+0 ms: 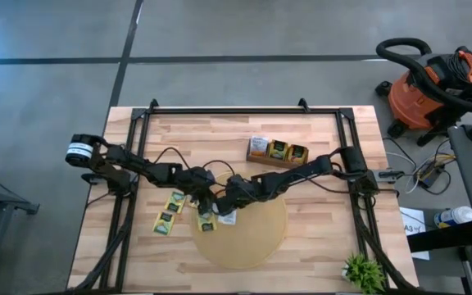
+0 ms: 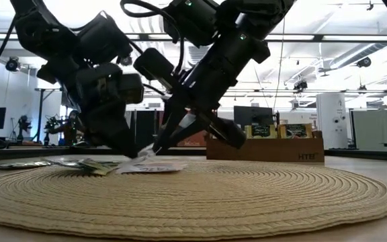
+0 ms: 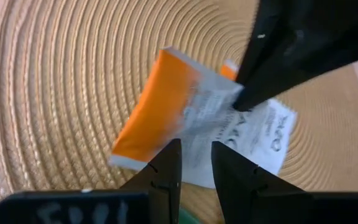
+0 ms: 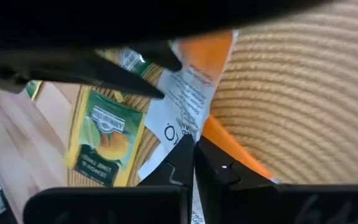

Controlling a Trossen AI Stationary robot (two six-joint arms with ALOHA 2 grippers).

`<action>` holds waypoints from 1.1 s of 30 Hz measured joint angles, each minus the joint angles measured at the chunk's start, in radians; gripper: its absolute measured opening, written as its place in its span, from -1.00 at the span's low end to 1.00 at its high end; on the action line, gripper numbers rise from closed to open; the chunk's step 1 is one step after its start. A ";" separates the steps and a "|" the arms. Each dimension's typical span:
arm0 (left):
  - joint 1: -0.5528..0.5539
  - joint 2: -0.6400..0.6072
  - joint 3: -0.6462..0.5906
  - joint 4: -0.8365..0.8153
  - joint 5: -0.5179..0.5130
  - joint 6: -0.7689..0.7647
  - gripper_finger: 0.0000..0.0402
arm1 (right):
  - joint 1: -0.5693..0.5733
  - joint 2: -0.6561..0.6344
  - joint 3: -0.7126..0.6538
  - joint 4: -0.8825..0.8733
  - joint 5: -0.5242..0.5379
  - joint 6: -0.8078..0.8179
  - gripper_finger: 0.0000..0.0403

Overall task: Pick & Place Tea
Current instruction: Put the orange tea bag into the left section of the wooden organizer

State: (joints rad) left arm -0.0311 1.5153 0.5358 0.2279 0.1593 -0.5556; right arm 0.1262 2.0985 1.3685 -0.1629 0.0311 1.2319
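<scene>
Both grippers meet over the left edge of the round tan mat [image 1: 248, 238]. Between them is an orange-and-white tea sachet [image 3: 179, 118], [image 4: 188, 99], with a white printed sachet [image 3: 269, 130] under it on the mat. My left gripper [image 3: 196, 163] is part open, [image 1: 207, 201] and my right gripper [image 4: 194, 163] is shut on an edge of the top sachet. Yellow-and-green sachets [image 1: 174, 201], [image 1: 165, 221], [image 4: 104, 140] lie flat on the table and the mat's rim. My left gripper is part open, with the orange-and-white sachet's white edge [image 3: 194, 146] between the two fingertips, slanting down from the table's left. The sachet is tilted, its far part lying on the white sachet below. My right gripper pinches the opposite white printed edge [image 4: 182, 134] at its fingertips, slanting down from the table's right; one dark finger [image 3: 253, 93] shows on the sachet's top face.
A long wooden box [image 1: 279, 152], [image 2: 267, 144] with upright sachets stands on the table behind the mat. A small green plant [image 1: 363, 270] is at the near right corner. Black frame rails [image 1: 244, 111] run round the tabletop.
</scene>
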 joint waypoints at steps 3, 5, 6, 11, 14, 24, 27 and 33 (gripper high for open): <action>-0.004 -0.018 0.003 0.004 0.000 0.000 -0.59 | -0.012 -0.025 0.000 -0.046 0.002 -0.049 -0.96; -0.008 -0.027 0.003 0.007 0.005 0.000 -0.59 | -0.025 -0.050 0.000 -0.095 0.003 -0.097 -0.96; -0.010 -0.032 0.003 0.010 0.005 0.000 -0.59 | -0.033 -0.063 0.000 -0.118 0.001 -0.126 -0.96; -0.010 -0.101 0.016 0.007 -0.001 0.007 -0.59 | -0.074 -0.137 0.000 -0.269 -0.114 -0.375 -0.96; -0.006 -0.163 0.042 0.008 -0.040 0.083 -0.59 | -0.078 -0.190 0.000 -0.355 -0.153 -0.554 -0.96; 0.074 -0.249 0.179 -0.067 0.001 0.169 -0.59 | -0.047 -0.311 0.032 -0.566 -0.050 -0.867 -0.96; 0.078 -0.211 0.210 -0.083 0.044 0.208 -0.59 | -0.048 -0.312 0.064 -0.566 -0.026 -0.892 -0.96; 0.077 -0.161 0.259 -0.129 0.068 0.222 -0.59 | -0.050 -0.313 0.104 -0.611 0.025 -0.895 -0.96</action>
State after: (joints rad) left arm 0.0463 1.3539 0.7948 0.0990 0.2268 -0.3336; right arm 0.0761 1.7855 1.4726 -0.7740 0.0560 0.3371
